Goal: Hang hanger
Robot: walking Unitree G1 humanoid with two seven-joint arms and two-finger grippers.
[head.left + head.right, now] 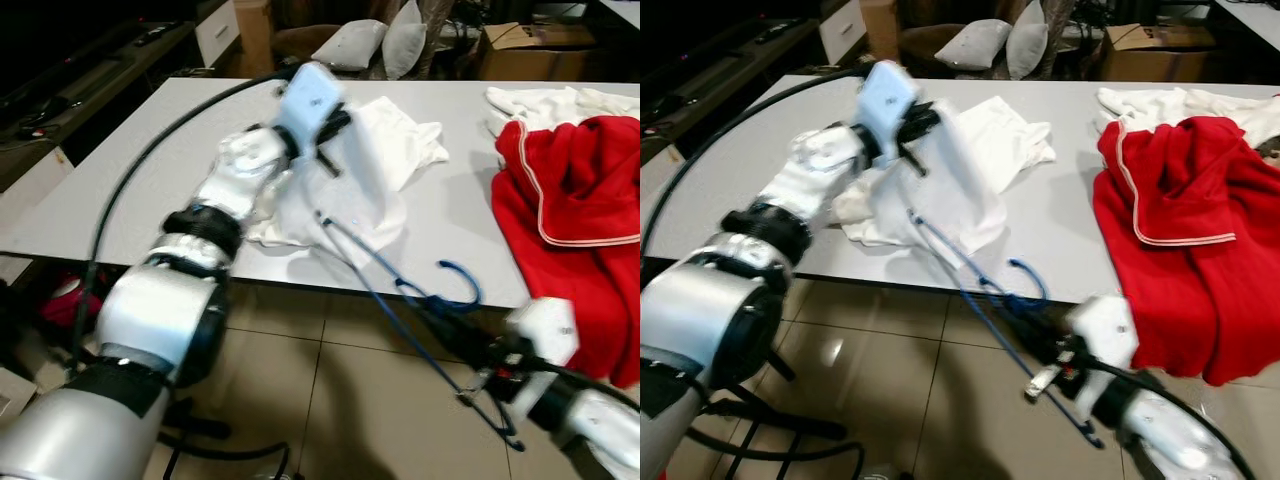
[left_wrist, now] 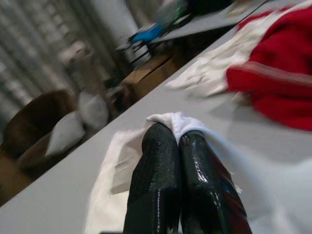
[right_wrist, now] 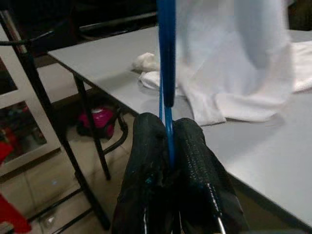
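The blue hanger (image 1: 400,290) hangs in the air off the near edge of the desk (image 1: 140,170), its hook curling up beside the edge and its far end in front of the white shirt (image 1: 350,190). The right gripper (image 3: 168,161) holds it below desk level, jaws clamped together on the thin blue wire. The left gripper (image 2: 180,146) is over the desk with its jaws pressed together on a fold of the shirt, lifting that part off the surface. A red garment (image 1: 570,220) drapes over the desk's near edge at the right, touching more white cloth (image 1: 545,100) behind it. Beyond the pale grey desk stand pillows (image 1: 380,45) and a cardboard box (image 1: 525,50); the floor (image 1: 300,400) is tan tile.
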